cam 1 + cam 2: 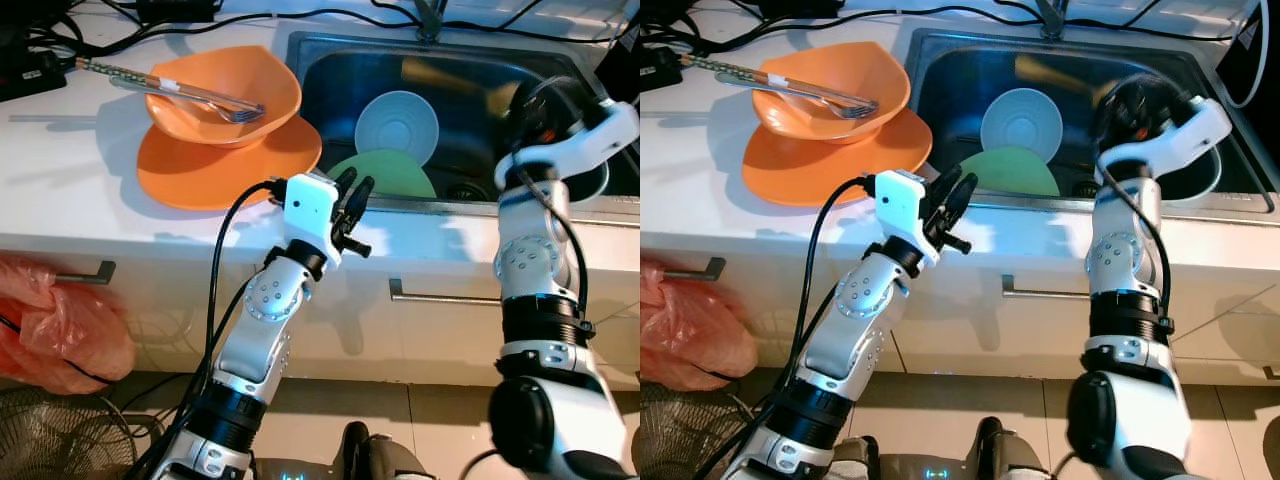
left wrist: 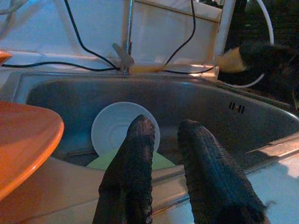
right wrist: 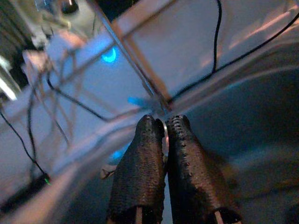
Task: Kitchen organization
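- The sink (image 1: 330, 55) takes up the head view from 12 to 2 o'clock. It holds a pale blue plate (image 1: 397, 124) leaning upright and a green plate (image 1: 385, 176) leaning at its front, so nothing in it looks put away yet.
- On the counter (image 1: 60, 180) at 10 o'clock, an orange plate (image 1: 200, 170) carries an orange bowl (image 1: 225, 95) with a fork (image 1: 190, 92) laid across; that stack looks gathered but not stored.
- The right gripper (image 3: 161, 135) hangs over the sink's 3 o'clock side, blurred, fingers pressed together, holding a tan utensil.
- The left gripper (image 1: 352, 190) hovers at the sink's front rim, near centre, fingers slightly parted and empty.
- My judgement: early stage, most sorting remains.
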You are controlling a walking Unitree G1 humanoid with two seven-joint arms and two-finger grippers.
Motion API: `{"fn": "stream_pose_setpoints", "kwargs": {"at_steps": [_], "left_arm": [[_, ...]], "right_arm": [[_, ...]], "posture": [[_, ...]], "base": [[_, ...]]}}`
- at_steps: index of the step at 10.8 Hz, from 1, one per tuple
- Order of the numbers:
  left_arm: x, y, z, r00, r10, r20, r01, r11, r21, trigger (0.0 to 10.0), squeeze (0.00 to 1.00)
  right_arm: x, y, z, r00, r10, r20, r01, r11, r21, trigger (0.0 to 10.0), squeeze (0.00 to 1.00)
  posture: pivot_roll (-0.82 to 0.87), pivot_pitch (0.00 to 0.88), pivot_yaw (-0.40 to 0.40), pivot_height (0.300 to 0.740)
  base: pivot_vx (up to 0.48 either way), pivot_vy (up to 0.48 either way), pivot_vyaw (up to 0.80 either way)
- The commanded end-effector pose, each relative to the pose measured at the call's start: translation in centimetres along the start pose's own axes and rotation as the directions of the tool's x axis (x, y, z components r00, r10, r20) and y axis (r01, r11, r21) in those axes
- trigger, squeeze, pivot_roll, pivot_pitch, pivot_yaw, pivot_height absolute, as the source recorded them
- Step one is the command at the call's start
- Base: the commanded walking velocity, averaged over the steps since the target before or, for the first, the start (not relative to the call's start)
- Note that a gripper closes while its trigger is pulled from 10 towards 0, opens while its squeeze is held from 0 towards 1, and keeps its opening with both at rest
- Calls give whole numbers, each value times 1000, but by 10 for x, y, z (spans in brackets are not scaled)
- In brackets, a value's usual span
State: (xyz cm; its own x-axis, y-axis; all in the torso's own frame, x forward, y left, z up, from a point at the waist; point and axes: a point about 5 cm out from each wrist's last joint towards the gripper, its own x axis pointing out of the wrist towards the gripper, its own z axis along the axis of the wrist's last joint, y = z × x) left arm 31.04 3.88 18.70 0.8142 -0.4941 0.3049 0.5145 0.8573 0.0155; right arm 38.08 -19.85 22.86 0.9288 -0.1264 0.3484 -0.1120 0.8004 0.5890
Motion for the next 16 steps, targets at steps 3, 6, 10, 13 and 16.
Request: {"fn": "stream_pose_setpoints", "kwargs": {"at_steps": [3, 6, 10, 13, 16], "left_arm": [[-6, 11, -5, 999, 25, -31, -24, 999, 34, 10000, 0], [-9, 15, -4, 999, 3, -43, -1, 999, 42, 10000, 0], [-13, 9, -4, 996, -61, -67, 64, 997, 36, 10000, 0], [-15, 10, -3, 993, -79, -85, 83, 995, 48, 10000, 0], [-17, 5, -3, 988, -113, -101, 119, 992, 52, 10000, 0]], "right_arm": [[10, 5, 1, 995, 95, -35, -99, 988, -121, 10000, 0], [17, 12, -17, 964, 198, -176, -232, 951, -203, 10000, 0], [26, 17, -21, 924, 238, -298, -329, 892, -309, 10000, 0], [24, 15, -30, 897, 229, -379, -370, 858, -356, 10000, 0], [22, 13, -35, 889, 200, -412, -370, 844, -388, 10000, 0]], "posture": [[116, 179, -67, 740], [123, 180, -78, 740], [150, 178, -94, 740], [172, 163, -104, 740], [184, 154, -105, 740]], "base": [[0, 0, 0], [0, 0, 0], [0, 0, 0], [0, 0, 0], [0, 0, 0]]}}
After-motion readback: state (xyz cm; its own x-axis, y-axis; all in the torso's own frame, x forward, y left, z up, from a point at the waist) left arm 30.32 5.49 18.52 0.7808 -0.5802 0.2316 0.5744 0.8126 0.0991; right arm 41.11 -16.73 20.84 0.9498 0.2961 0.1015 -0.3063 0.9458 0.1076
